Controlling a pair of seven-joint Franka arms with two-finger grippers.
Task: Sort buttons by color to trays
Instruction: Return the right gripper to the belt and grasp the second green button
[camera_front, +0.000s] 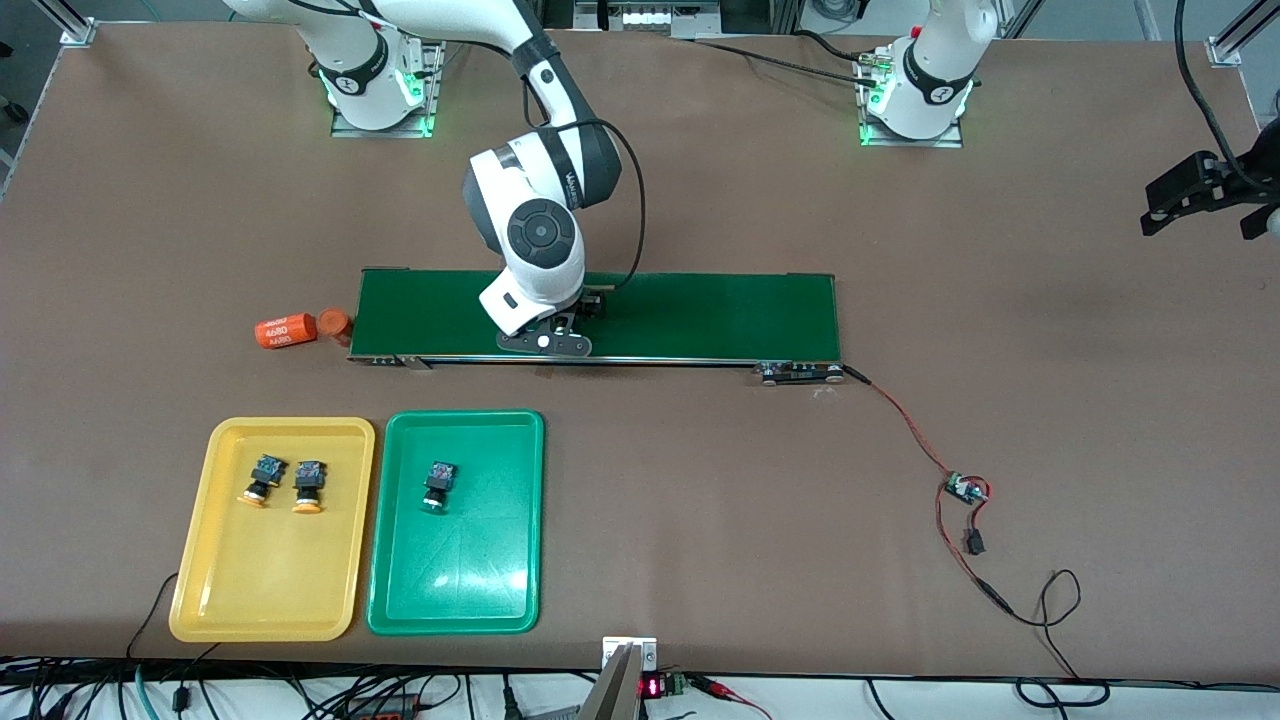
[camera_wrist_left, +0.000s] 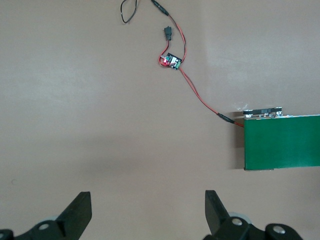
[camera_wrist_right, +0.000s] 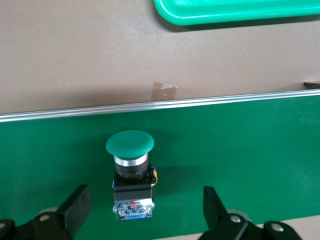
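Observation:
On the dark-green conveyor belt lies a green-capped button. My right gripper hangs open over it, one finger on each side of its black-and-blue body and clear of it. In the front view my right hand hides this button. The yellow tray holds two orange-capped buttons. One green-capped button lies in the green tray. My left gripper waits open and empty above bare table past the belt's end.
Two orange cylinders lie at the belt's end toward the right arm. A small circuit board on red wires trails from the belt's other end. Both trays sit nearer the front camera than the belt.

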